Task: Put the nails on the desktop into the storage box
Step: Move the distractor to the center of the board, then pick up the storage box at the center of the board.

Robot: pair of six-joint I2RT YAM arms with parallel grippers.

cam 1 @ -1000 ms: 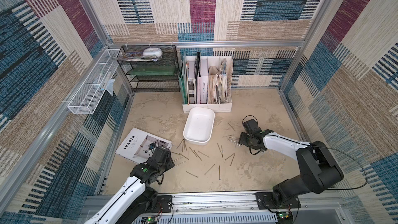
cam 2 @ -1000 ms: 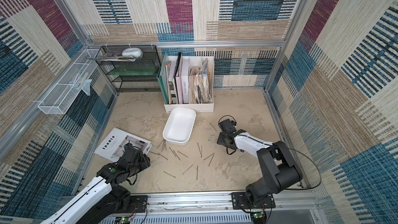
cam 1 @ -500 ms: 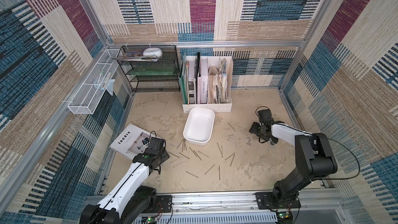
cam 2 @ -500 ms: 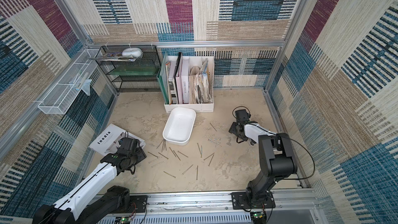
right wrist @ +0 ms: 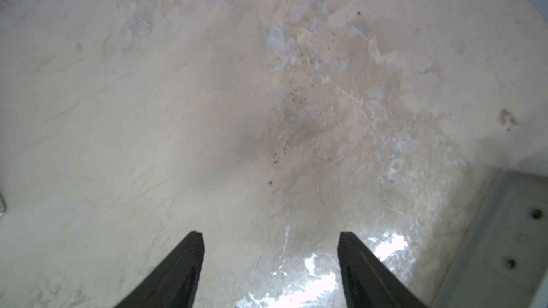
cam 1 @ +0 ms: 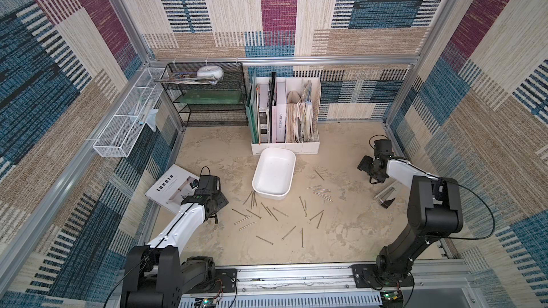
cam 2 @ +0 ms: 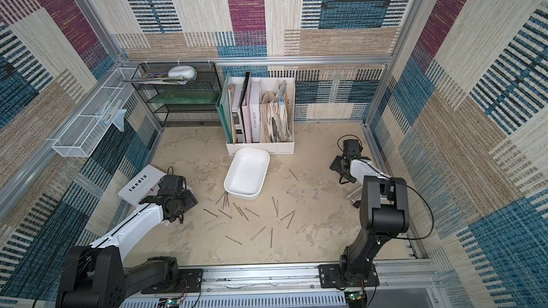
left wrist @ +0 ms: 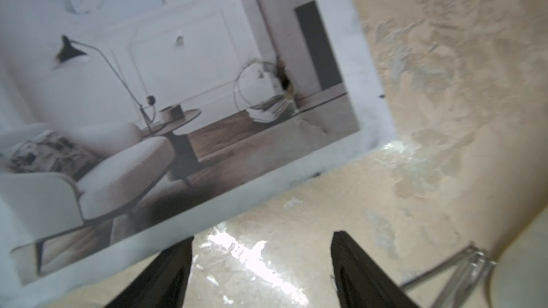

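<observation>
Moved: both arms back off the nails point(cam 1: 321, 194) toward the frame edges | left gripper point(left wrist: 262, 235) jaws wide, empty, by magazine point(cam 1: 169, 185), lower left | right gripper point(right wrist: 271, 234) wide, empty, right edge | nails scattered on desktop point(cam 1: 341, 232) below empty box point(cam 1: 274, 173), centre

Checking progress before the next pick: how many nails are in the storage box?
0. The storage box is empty; all visible nails lie on the desktop, in front of and beside it.
</observation>
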